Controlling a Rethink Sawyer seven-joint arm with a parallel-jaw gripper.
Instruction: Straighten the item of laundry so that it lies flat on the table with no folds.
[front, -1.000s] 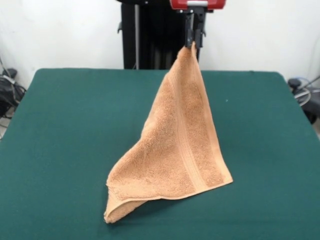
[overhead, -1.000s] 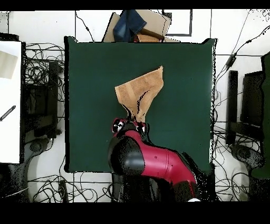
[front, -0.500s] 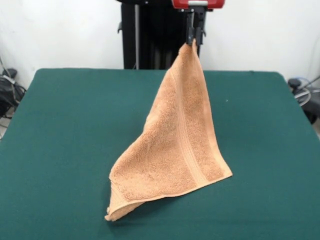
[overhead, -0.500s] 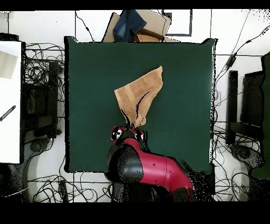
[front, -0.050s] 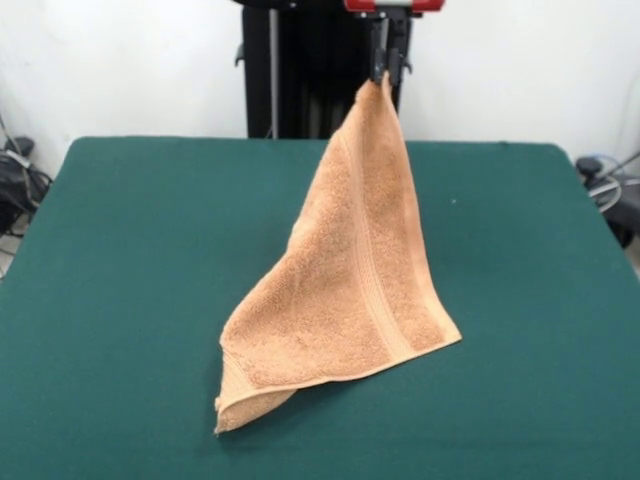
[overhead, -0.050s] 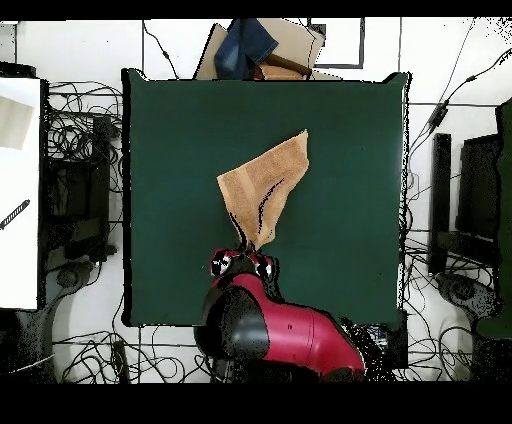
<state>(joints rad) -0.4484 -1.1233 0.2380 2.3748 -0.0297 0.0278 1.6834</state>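
Towel (front, -0.050s: 355, 290): one corner pinched in gripper (front, -0.050s: 386, 72), raised taut so folds hang out, lower edge resting on surface (front, -0.050s: 130, 250).

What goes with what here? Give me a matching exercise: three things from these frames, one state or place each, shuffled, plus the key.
Things:
1. peach-orange terry-cloth towel
2. dark green felt-topped table
3. black gripper of the red and black arm

States or places:
A. shut on one corner, held high above the table
B. hanging like a tent, lower edge and corners resting on the table
C. lying under everything, mostly uncovered

Pairs: 1-B, 2-C, 3-A
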